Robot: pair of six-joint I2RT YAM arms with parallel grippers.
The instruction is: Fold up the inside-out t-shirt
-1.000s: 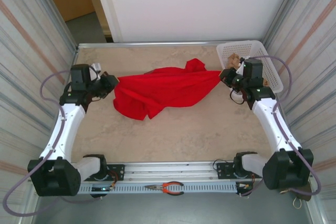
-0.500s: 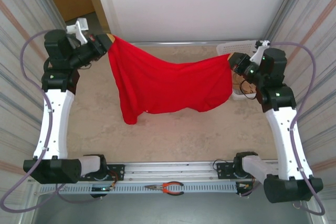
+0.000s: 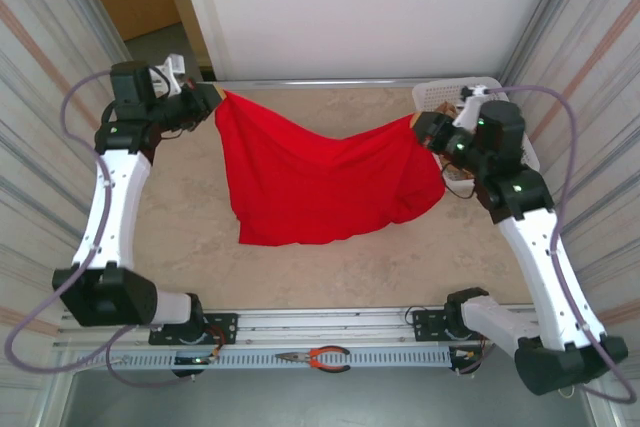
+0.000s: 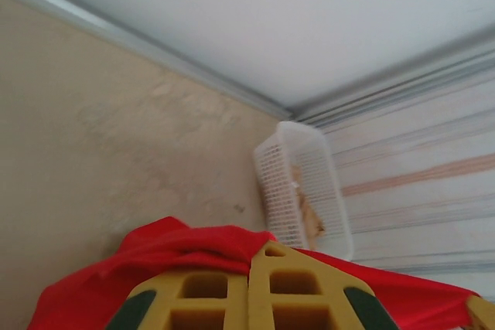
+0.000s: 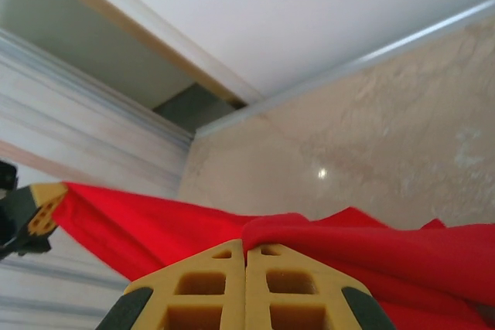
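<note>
Red inside-out t-shirt (image 3: 320, 182) hangs stretched between two raised robot arms, its long axis running sideways away from a white plastic basket (image 3: 470, 83). The right gripper (image 3: 417, 128), just beside the basket, is clamped on one top corner. The left gripper (image 3: 214, 98), well apart from the basket, pinches the other. The lower edge sags onto the beige table (image 3: 330, 272). Red-handled pliers (image 3: 318, 356) lie far from the basket, out of the way

The t-shirt (image 3: 320, 182) is bright red cloth, matt and soft, hanging in loose folds. The tabletop (image 3: 330, 272) is beige with a mottled, stone-like pattern, smooth with a faint sheen. The basket (image 4: 271, 183) is white plastic lattice. The left fingers (image 4: 209, 299) and right fingers (image 5: 286, 291) are matt ochre plastic moulded with open cells. A pale metal rail (image 3: 330, 324) edges the tabletop.
</note>
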